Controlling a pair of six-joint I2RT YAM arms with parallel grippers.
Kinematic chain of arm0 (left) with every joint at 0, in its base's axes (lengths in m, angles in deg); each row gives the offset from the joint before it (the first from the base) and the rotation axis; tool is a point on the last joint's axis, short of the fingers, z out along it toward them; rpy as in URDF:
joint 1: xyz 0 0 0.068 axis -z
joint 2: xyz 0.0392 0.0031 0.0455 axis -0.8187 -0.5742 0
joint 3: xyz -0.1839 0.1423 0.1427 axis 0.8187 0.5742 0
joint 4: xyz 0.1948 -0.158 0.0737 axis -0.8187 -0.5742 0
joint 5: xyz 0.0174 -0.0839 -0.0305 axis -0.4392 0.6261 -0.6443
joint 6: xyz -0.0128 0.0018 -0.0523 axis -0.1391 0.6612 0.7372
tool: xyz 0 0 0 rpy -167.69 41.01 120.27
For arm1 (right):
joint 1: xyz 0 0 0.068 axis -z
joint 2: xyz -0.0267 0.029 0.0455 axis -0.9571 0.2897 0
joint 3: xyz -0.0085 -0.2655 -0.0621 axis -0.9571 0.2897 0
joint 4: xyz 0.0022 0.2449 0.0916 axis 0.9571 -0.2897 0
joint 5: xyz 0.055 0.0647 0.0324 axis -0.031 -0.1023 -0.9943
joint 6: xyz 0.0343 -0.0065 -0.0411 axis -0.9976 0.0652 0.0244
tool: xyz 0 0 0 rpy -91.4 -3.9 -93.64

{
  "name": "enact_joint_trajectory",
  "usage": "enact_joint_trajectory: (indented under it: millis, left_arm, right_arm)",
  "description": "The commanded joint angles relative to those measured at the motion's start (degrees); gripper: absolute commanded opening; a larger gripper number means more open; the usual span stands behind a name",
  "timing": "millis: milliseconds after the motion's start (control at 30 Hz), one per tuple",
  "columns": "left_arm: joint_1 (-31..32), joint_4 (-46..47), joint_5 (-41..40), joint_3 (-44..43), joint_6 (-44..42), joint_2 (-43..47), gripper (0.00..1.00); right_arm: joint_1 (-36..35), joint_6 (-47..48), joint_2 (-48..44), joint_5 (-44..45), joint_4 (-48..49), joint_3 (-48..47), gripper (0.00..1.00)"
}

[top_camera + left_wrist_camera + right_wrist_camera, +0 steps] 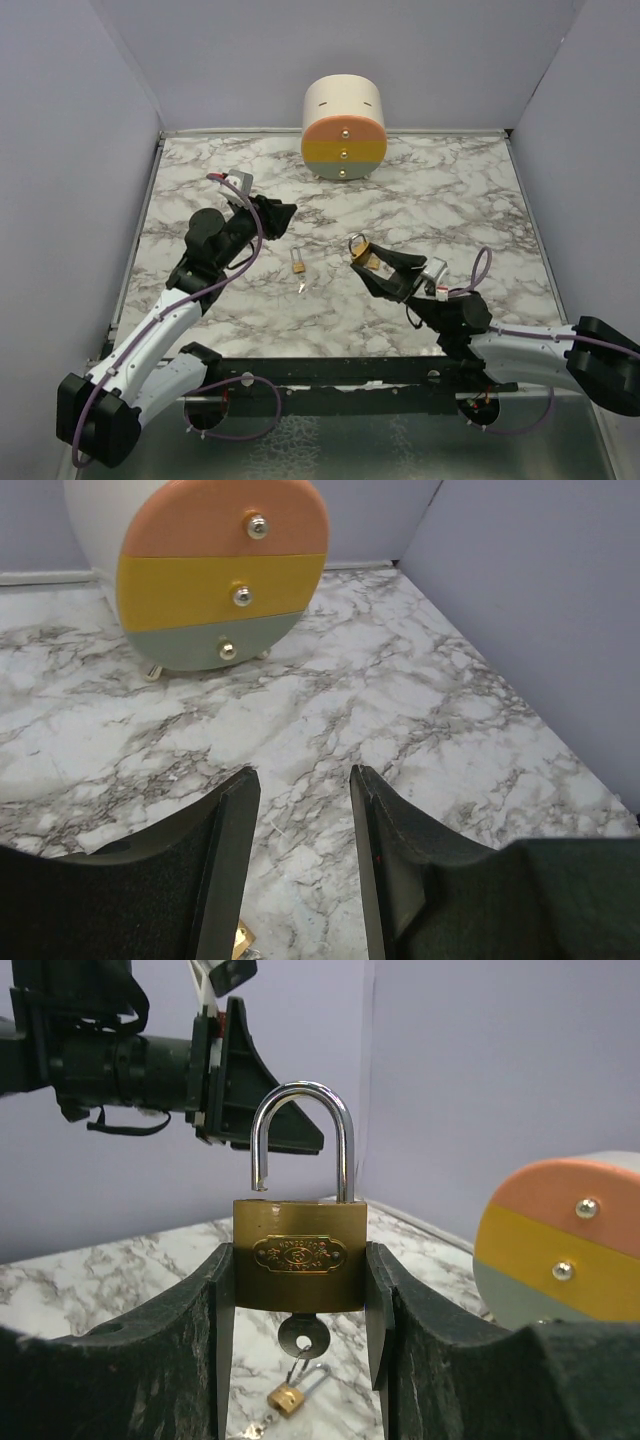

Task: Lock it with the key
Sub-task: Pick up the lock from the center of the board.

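Observation:
My right gripper (300, 1270) is shut on a brass padlock (300, 1260) and holds it above the table; it also shows in the top view (366, 258). Its steel shackle (303, 1135) stands open, the left end out of the body. A key (302, 1337) sits in the keyhole underneath, a ring hanging from it. My left gripper (303, 860) is open and empty, raised over the table at the left (283, 212). A small second padlock (298, 263) with keys lies on the table between the arms, also in the right wrist view (288, 1397).
A round drawer box (344, 127) with pink, yellow and grey fronts stands at the back centre. The marble table (440, 200) is walled by grey panels on the left, back and right.

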Motion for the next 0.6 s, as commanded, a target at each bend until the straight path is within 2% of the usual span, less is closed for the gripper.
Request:
enact_joint_trajectory:
  millis: [0, 233, 433, 567]
  left_arm:
    - [-0.4, -0.4, 7.6, -2.0, -0.4, 2.1, 0.45]
    - [-0.3, 0.5, 13.7, -4.0, -0.1, 3.1, 0.45]
    - [-0.1, 2.8, 19.9, -4.4, 1.3, 3.2, 0.45]
    - [0.1, 7.7, 23.6, -2.8, 6.2, 2.4, 0.39]
  right_arm:
    - [0.2, -1.0, 2.0, -1.9, 12.4, -0.9, 0.01]
    - [1.5, -0.5, 10.8, -0.6, 26.2, -0.6, 0.01]
    - [3.5, -1.4, 14.9, -3.5, 26.5, -1.7, 0.01]
    - [3.8, -1.8, 14.0, -3.5, 26.5, -0.3, 0.01]
